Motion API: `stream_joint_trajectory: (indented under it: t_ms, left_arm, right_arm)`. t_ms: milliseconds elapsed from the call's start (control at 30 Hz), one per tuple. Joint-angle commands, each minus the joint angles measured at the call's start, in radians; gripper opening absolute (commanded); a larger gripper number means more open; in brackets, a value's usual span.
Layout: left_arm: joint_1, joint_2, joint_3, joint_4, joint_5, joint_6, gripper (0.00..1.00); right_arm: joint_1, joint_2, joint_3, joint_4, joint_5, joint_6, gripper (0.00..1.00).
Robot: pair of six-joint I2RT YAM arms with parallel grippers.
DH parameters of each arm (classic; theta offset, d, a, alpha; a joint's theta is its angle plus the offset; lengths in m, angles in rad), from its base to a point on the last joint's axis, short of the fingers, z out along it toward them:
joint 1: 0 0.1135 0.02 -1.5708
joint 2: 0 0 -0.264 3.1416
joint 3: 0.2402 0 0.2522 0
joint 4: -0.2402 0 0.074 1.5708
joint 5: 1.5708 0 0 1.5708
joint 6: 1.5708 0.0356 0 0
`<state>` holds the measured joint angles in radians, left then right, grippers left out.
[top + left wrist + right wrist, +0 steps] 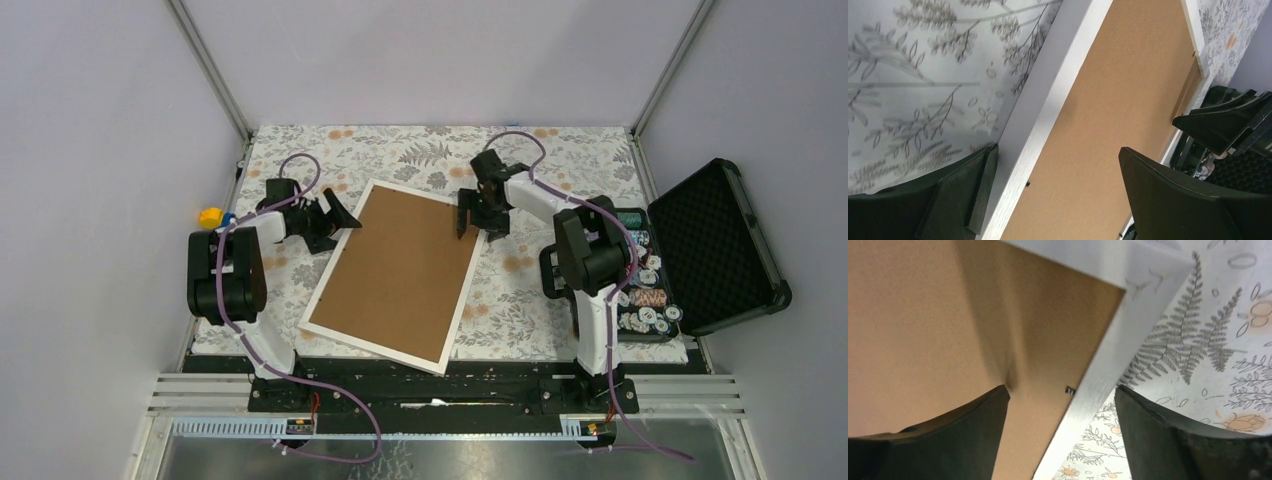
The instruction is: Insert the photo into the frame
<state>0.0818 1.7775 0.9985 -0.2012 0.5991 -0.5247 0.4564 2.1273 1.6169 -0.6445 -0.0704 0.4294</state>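
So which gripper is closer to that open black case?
Right. The right gripper is beside the frame, on the side toward the black case; the left gripper is across the frame, farther away.

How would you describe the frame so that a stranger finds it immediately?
Find the floral tablecloth; the frame lies flat and skewed at its middle. Its thin white rim encloses a plain brown backing board, the largest flat thing there.
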Motion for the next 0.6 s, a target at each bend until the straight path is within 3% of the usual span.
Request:
stream_joint_trajectory:
  t_ms: [0,167,300,567]
  left_arm:
    - [0.03,-0.102,-0.054,-0.038,0.068,-0.02,0.99]
    - [0.042,-0.208,-0.083,-0.049,-0.038,-0.081,0.99]
    - [0.044,-0.208,-0.09,-0.082,-0.086,-0.095,0.99]
    - [0.047,-0.162,-0.153,-0.095,-0.095,-0.058,0.99]
  right_arm:
    - [-0.057,-0.205,-0.125,0.116,-0.228,-0.011,0.88]
    - [-0.067,-0.366,-0.368,0.252,-0.316,0.021,0.93]
    - [-0.067,-0.356,-0.522,0.374,-0.379,0.076,0.94]
    - [-0.048,-0.31,-0.555,0.474,-0.445,0.125,0.96]
